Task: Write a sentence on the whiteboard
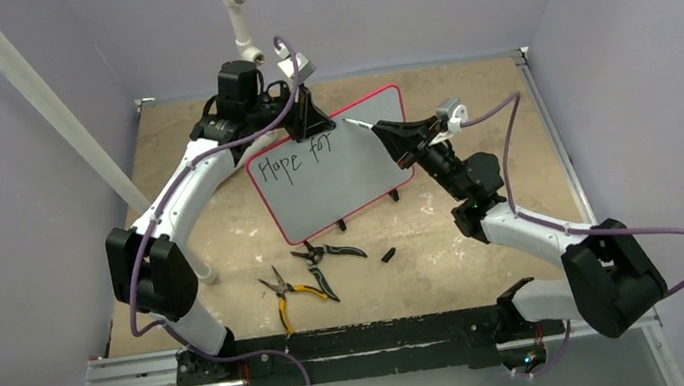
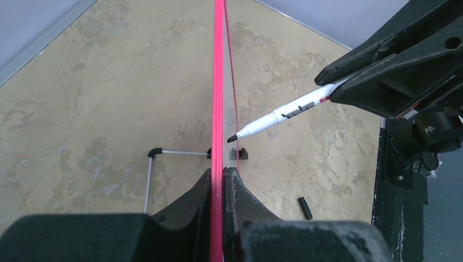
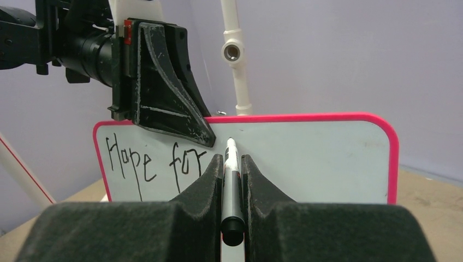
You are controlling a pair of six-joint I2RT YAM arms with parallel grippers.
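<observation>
Right wrist: whiteboard (image 3: 327,158) faces the right hand (image 3: 231,160), just past its marker (image 3: 231,188).

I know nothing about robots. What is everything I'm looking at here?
white rectangular whiteboard with pink-red frame: one, standing mid-table
handwritten words "Hope for": one line, black, upper left of the whiteboard
white-barrelled marker pen: one, black tip near the board face
small marker cap: one, black, on the table before the whiteboard
metal pliers: two pairs, one yellow-handled, one black-handled, on the near table
plastic pipes: two, white, one upright at far wall, one slanting at left
mottled table top: one, tan
robot arms: two, white and black, left, right; left jaws shut on the whiteboard's top edge, right jaws shut on the marker pen
</observation>
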